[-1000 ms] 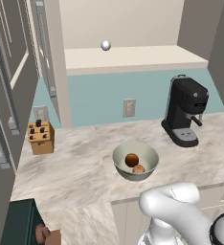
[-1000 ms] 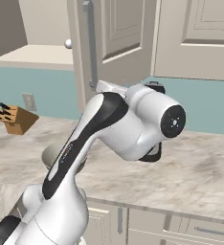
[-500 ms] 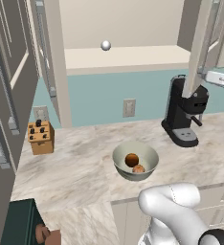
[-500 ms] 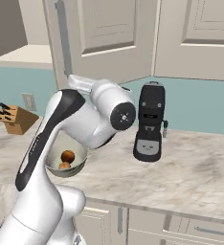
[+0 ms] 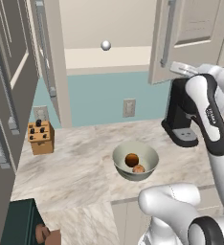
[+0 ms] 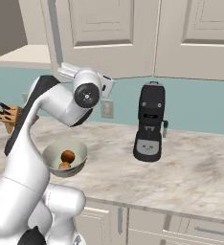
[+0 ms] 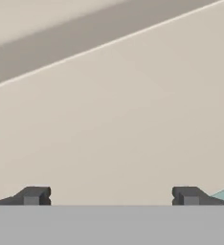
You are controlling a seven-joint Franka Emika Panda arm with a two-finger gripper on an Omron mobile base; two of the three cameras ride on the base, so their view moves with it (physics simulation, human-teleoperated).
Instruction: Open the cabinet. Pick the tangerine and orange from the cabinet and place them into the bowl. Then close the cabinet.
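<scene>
The beige cabinet (image 5: 109,24) stands open, its left door (image 5: 47,57) swung wide. Its right door (image 5: 195,28) (image 6: 109,33) hangs partly swung in. My wrist (image 5: 183,70) rests at that door's lower edge, and the fingers are hidden there. In the hand view my gripper (image 7: 110,195) is open, fingers wide apart, with nothing between them and a beige door panel right in front. On the counter the pale bowl (image 5: 150,155) (image 6: 49,153) holds the orange (image 5: 131,159) (image 6: 68,156) and the smaller tangerine (image 5: 139,169) (image 6: 64,165).
A black coffee machine (image 5: 181,119) (image 6: 151,122) stands right of the bowl, just under my forearm. A knife block (image 5: 40,137) (image 6: 8,117) sits at the left. A small grey ball (image 5: 105,45) lies on the cabinet shelf. The dark grey tall cabinet (image 5: 4,95) rises at the far left.
My arm has swung up and to the left, to the right door. That door has turned inward from wide open. The bowl and fruit have stayed put.
</scene>
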